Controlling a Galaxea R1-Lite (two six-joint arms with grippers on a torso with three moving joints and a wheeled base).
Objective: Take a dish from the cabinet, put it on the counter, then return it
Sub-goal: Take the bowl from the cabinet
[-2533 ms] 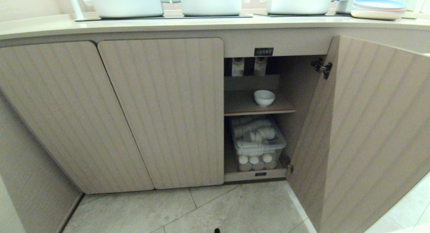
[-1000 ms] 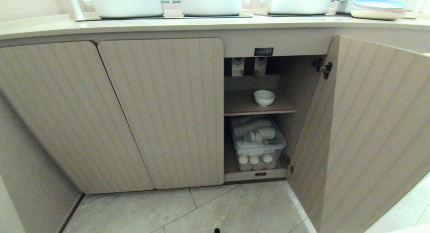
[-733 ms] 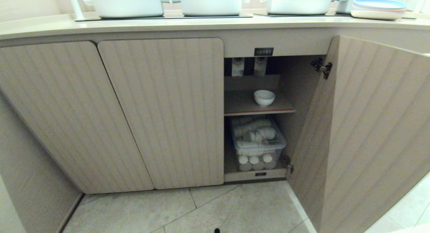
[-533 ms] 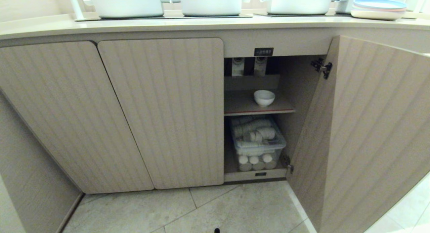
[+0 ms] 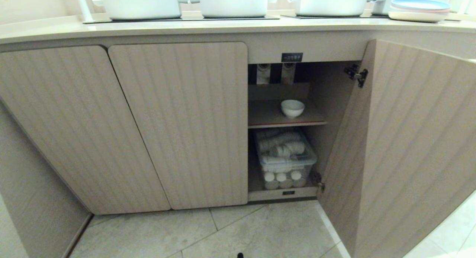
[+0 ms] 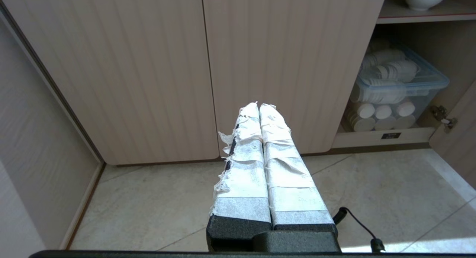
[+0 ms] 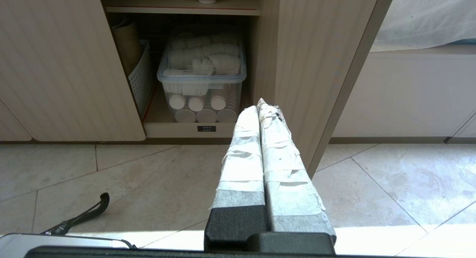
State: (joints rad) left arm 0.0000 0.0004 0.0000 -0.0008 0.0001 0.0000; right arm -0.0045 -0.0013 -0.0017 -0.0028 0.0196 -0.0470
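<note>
Nothing moved since earlier, dish (image 5: 292, 108) sitting on the inner shelf (image 5: 267, 118) of the open cabinet (image 5: 178, 124), left gripper (image 6: 259, 106) and right gripper (image 7: 258, 105) both pressed together, low above the floor (image 5: 241, 232).

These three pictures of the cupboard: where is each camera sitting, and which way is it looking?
Head view: from the robot's head, facing forward and down at the cabinet, the counter above and the bowl on the shelf; none of the robot's arms show.
Left wrist view: low above the floor, behind the left gripper, facing the closed doors.
Right wrist view: low, behind the right gripper, facing the open compartment beside the open door.
Shared: all three show the bowl and the clear storage box.
</note>
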